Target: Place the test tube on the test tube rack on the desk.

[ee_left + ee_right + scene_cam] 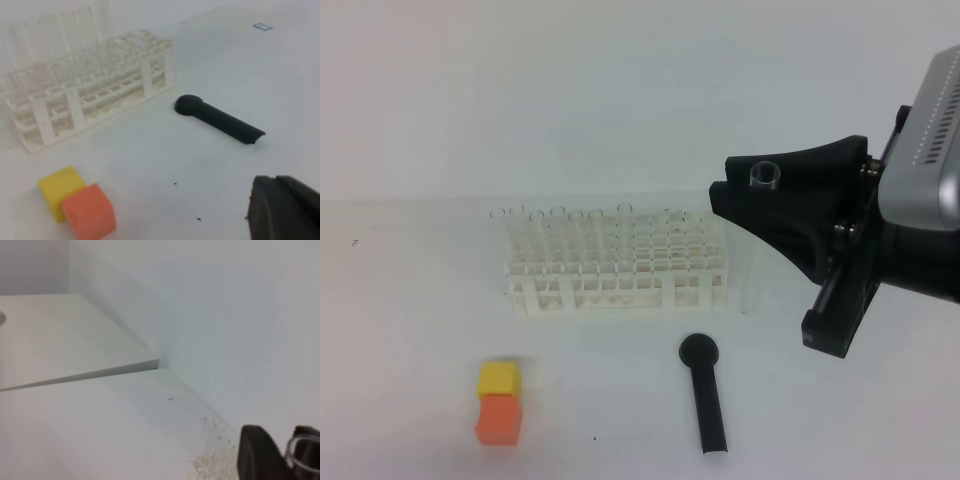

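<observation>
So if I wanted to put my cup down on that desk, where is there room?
Bare desk lies left of the test tube rack, and between the orange-and-yellow blocks and the black stick. It is crowded right of the rack, where the right tool holds the test tube upright.

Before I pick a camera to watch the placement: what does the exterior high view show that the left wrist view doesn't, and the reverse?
Only the exterior high view shows the right gripper holding the test tube upright beside the test tube rack. Only the left wrist view shows the left gripper, at its lower right corner. Both show the rack, black stick, yellow and orange blocks and desk.
</observation>
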You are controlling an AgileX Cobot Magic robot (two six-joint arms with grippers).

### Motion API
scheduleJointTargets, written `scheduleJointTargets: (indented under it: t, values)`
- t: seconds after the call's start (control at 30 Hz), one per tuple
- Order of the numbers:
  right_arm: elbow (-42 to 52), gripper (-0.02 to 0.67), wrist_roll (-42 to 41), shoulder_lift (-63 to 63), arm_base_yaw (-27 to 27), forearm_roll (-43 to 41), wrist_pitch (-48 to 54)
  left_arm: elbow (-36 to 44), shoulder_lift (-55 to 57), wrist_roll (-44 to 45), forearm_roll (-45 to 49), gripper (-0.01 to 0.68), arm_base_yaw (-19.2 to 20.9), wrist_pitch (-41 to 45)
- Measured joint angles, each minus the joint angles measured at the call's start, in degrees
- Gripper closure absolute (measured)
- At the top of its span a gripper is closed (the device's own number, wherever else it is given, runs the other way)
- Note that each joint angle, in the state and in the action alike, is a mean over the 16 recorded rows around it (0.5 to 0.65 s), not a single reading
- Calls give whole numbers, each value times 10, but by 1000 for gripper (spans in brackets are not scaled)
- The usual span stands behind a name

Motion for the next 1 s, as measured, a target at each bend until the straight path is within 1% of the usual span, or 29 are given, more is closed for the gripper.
scheduleJointTargets:
  t: [0.17,0.33,0.5,0.6,0.77,1.0]
  values:
    - [0,530,1,0,0,0,0,0,0,-62,-5,674,0,40]
    - [0,530,2,0,0,0,0,0,0,-104,-5,674,0,63]
    - [0,530,2,0,0,0,0,-1,0,-121,-1,674,0,74]
    - [0,530,2,0,0,0,0,-1,0,-142,12,674,0,65]
    - [0,530,2,0,0,0,0,-1,0,-231,82,674,0,19]
    - [0,530,2,0,0,0,0,-1,-12,-373,244,674,6,-52]
